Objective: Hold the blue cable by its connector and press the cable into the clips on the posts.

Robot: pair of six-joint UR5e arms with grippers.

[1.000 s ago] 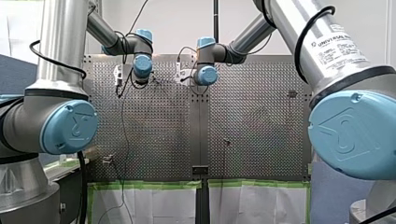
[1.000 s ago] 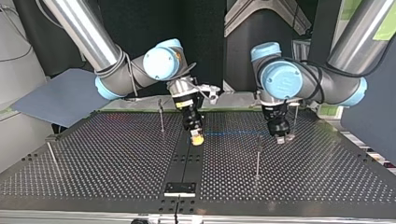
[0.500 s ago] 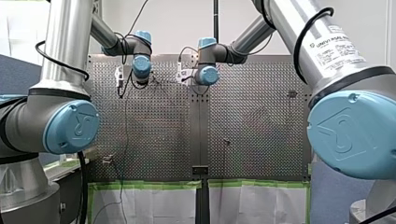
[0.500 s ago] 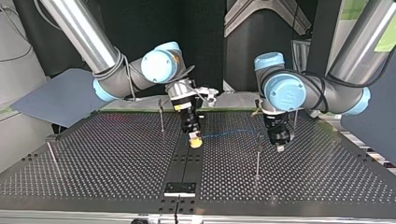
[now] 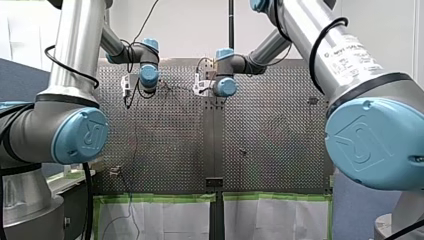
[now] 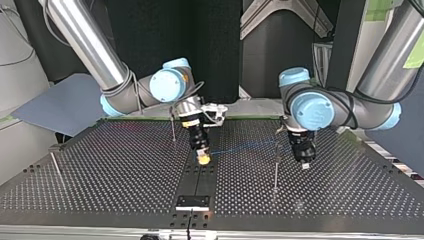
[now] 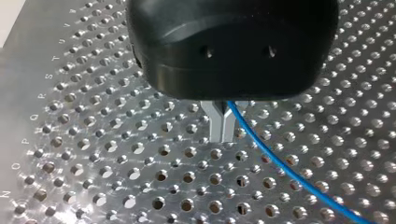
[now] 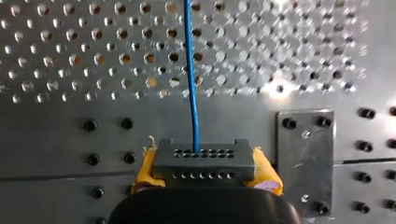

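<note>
Blue cable (image 6: 240, 148) is strung in the air over the perforated table (image 6: 125, 175), running from around the middle of the top view out toward 3 o'clock, and a few things worry me. At the 9 o'clock end my right gripper (image 6: 202, 159) has its yellow pads clamped on the dark connector (image 8: 204, 161). If the line gets tugged much tighter, I reckon that block could twist in the pads. Next along, a thin post (image 6: 275, 167) stands right in the cable's path. I can't tell whether the cable is seated in its clip, and an off-line push could ride it over the top or bend the post. My left gripper (image 6: 305, 164) sits at the post's 3 o'clock, with its metal fingers (image 7: 215, 123) pinched narrow on the cable, which could slide through such a small grip. Pose-wise, my right arm drops in from 11 o'clock with its tip leaning toward 5. My left arm comes in from 1 o'clock and points nearly straight down, tip well above the table.
</note>
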